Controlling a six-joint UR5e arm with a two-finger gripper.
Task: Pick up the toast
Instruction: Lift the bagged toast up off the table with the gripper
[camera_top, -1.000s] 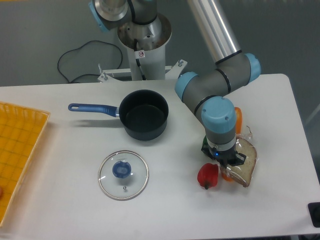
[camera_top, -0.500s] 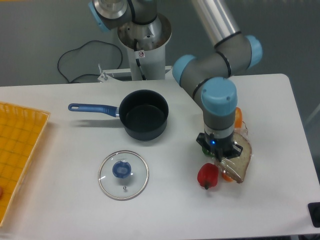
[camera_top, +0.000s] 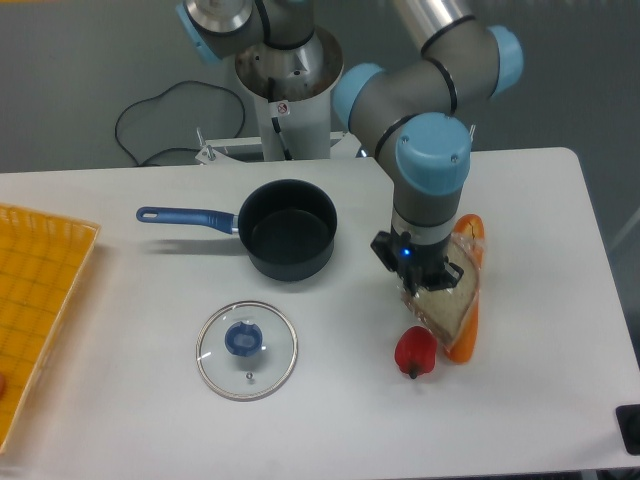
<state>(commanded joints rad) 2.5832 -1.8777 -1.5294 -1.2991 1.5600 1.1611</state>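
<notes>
The claw (camera_top: 430, 283) points down over the right half of the white desk (camera_top: 540, 210) and is clenched on the toast (camera_top: 447, 306), gripping the plastic-wrapped slice near its upper edge. The toast hangs tilted just below the claw, its tan face turned toward the camera and its lower corner reaching down toward the desk; whether that corner touches the surface cannot be told. Directly behind the toast and to the claw's right lies the long orange pepper (camera_top: 470, 290), running from above the claw's level down past the slice, its lower end showing beside the toast's bottom edge. Below the claw and slightly to its left, a small red pepper (camera_top: 416, 352) sits on the desk just beside the toast's lower corner. To the claw's left, at about the same height, stands a dark saucepan (camera_top: 289, 228) with a blue handle (camera_top: 186, 217) pointing away from the claw. Farther down and left of the claw lies a glass lid (camera_top: 247, 350) with a blue knob, flat on the desk. At the far left edge an orange basket (camera_top: 40, 300) is partly in view.
</notes>
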